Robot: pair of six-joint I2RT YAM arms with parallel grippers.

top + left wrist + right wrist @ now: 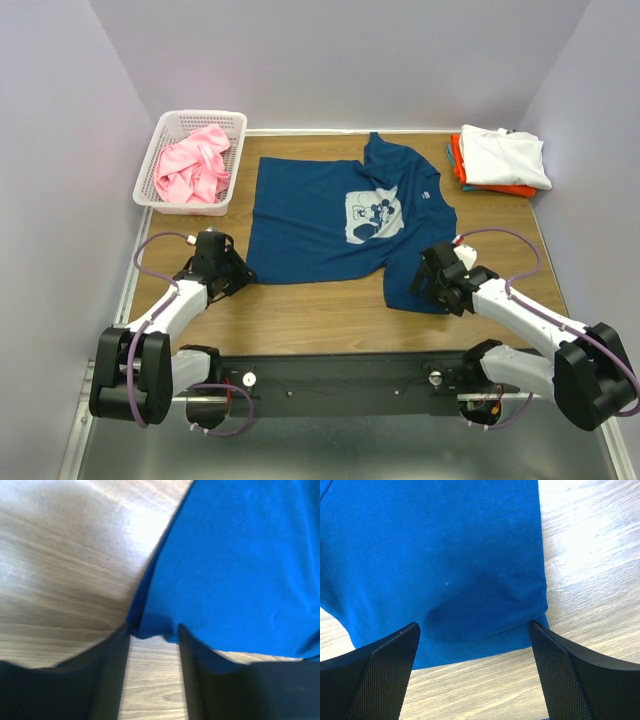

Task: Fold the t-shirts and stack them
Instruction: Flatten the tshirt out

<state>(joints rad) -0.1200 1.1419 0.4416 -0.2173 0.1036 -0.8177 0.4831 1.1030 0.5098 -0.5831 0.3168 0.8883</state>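
The navy t-shirt (320, 215) with a pale mouse print lies spread flat, sideways, on the middle of the wooden table. My left gripper (236, 270) is open at the shirt's near left hem corner; in the left wrist view that corner (150, 625) sits at my fingertips (116, 650), with its cloth between them. My right gripper (437, 287) is open wide at the near sleeve; its stitched edge (470, 640) lies between the fingers (395, 655). A pink t-shirt (190, 168) lies crumpled in the basket. White (505, 155), orange (458, 155) and teal shirts are stacked folded at the back right.
The white lattice basket (165, 125) stands at the back left. Grey walls close in the left, back and right sides. A metal rail runs along the table's left edge, and the arm bases stand at the near edge.
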